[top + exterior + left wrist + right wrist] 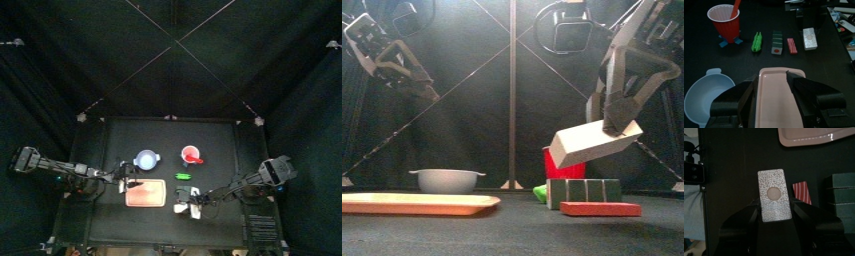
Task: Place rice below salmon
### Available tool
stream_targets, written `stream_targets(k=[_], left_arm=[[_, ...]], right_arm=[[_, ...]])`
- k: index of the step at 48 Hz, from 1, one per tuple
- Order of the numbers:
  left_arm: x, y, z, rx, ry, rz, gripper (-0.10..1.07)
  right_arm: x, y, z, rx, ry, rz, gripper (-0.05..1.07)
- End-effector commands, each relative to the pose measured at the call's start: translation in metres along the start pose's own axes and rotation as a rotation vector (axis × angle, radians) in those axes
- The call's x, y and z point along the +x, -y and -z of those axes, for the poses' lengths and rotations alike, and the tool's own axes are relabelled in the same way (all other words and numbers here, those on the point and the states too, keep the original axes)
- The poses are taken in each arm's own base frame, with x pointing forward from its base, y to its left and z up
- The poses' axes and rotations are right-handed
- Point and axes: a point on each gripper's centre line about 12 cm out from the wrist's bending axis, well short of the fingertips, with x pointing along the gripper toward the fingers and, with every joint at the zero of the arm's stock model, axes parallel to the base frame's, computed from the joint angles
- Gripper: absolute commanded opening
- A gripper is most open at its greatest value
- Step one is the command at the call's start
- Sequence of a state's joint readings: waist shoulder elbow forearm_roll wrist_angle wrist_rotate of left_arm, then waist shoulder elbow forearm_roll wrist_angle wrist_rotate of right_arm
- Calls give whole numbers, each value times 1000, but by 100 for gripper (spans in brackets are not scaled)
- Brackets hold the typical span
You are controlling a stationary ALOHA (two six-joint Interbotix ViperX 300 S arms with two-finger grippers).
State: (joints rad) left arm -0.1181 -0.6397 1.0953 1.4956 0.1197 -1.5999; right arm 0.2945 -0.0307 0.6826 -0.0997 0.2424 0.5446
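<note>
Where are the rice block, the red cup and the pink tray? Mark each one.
rice block [593, 144], front view, on its pale front face, held in the right gripper.
red cup [725, 21], left wrist view, on its side wall.
pink tray [416, 204], front view, on its front rim.

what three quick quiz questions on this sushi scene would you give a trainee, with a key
1. True or false: the right gripper holds the white rice block in the air, clear of the table.
2. What stands in the red cup? A) a straw B) a spoon C) nothing
3. In the front view, the pink tray lies in front of the pale ____.

Key:
1. True. In the front view the block hangs tilted above the striped salmon piece.
2. A
3. bowl
</note>
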Motion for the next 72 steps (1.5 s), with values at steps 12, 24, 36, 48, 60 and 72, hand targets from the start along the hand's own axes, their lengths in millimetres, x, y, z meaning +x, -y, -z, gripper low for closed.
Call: stream_targets(k=[12,24,36,48,60,72], left_arm=[[0,1,-4,-7,10,3,86],[0,0,-4,-10,10,-1,86],[0,0,-4,-10,8,-1,86],[0,0,-4,-10,8,-1,86],[0,0,-2,-9,4,-3,86],[0,0,-2,-9,4,-1,86]], right_arm=[[-20,-12,-28,124,-71,50,67],[-20,-17,-26,143,-116,186,67],[-4,-41,-16,-28,-47,230,67],[16,-41,-1,-49,-35,231,67],[25,-33,11,-42,-48,232,67],[29,-27,17,-44,-69,249,67]])
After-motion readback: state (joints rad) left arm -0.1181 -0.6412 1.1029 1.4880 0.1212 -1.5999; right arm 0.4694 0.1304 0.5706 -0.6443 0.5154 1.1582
